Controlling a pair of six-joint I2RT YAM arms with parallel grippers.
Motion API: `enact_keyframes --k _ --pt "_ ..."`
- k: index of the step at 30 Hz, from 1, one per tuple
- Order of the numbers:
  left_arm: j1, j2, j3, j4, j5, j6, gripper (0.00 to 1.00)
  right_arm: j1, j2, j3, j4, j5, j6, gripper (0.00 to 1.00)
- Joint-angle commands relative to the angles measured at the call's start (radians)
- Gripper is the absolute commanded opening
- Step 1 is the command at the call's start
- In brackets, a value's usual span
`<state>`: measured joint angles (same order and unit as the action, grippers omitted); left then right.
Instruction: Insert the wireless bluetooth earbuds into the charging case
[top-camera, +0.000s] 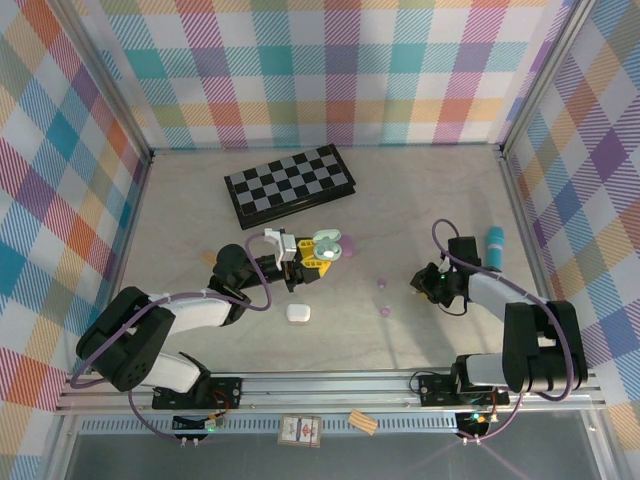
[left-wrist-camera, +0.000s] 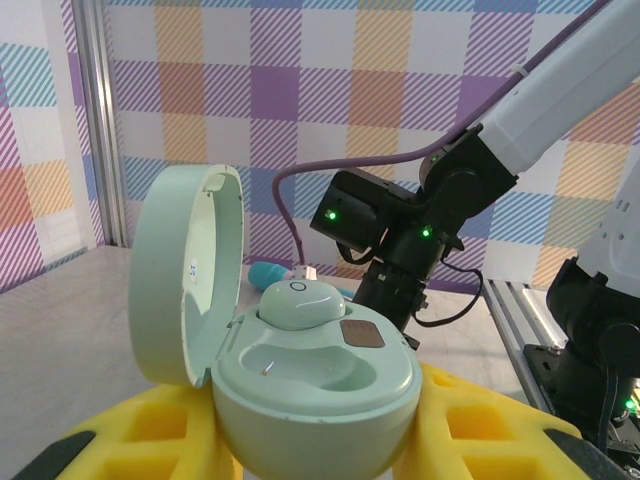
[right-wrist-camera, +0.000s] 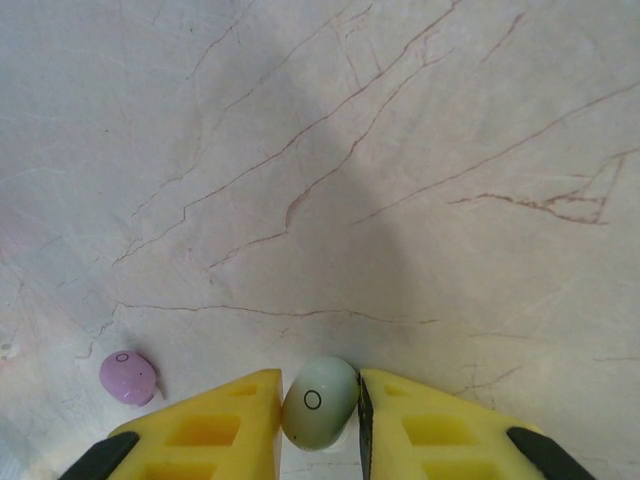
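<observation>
My left gripper (top-camera: 312, 255) (left-wrist-camera: 312, 440) is shut on the mint-green charging case (left-wrist-camera: 315, 385), its yellow fingers (left-wrist-camera: 480, 425) pressing both sides. The case's lid (left-wrist-camera: 185, 275) stands open to the left. One mint earbud (left-wrist-camera: 300, 302) sits in the far slot, and the near slot (left-wrist-camera: 318, 365) is bare. My right gripper (top-camera: 423, 283) (right-wrist-camera: 320, 388) is shut on a second mint earbud (right-wrist-camera: 320, 403), close above the table. A lilac earbud (right-wrist-camera: 128, 377) lies to its left. Two lilac earbuds (top-camera: 380, 283) (top-camera: 385, 311) lie on the table between the arms.
A folded checkerboard (top-camera: 290, 185) lies at the back. A white case (top-camera: 298, 312) sits near the left arm and a lilac case (top-camera: 349, 243) just right of the mint one. A teal object (top-camera: 495, 246) lies by the right wall. Plaid walls close in three sides.
</observation>
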<state>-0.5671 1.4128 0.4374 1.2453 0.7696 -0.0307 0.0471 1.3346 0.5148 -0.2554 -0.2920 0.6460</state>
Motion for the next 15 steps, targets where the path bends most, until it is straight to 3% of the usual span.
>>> enact_keyframes --k 1,9,15 --pt "0.001 -0.019 -0.011 0.051 0.02 0.008 0.32 0.004 0.018 0.009 -0.041 0.019 -0.008 0.29" --pt "0.001 -0.022 -0.007 0.042 0.022 0.011 0.32 0.004 -0.003 0.007 -0.068 0.042 -0.01 0.21" --pt "0.001 -0.012 -0.004 0.043 0.025 0.013 0.32 0.004 -0.074 -0.006 -0.05 0.022 -0.02 0.2"
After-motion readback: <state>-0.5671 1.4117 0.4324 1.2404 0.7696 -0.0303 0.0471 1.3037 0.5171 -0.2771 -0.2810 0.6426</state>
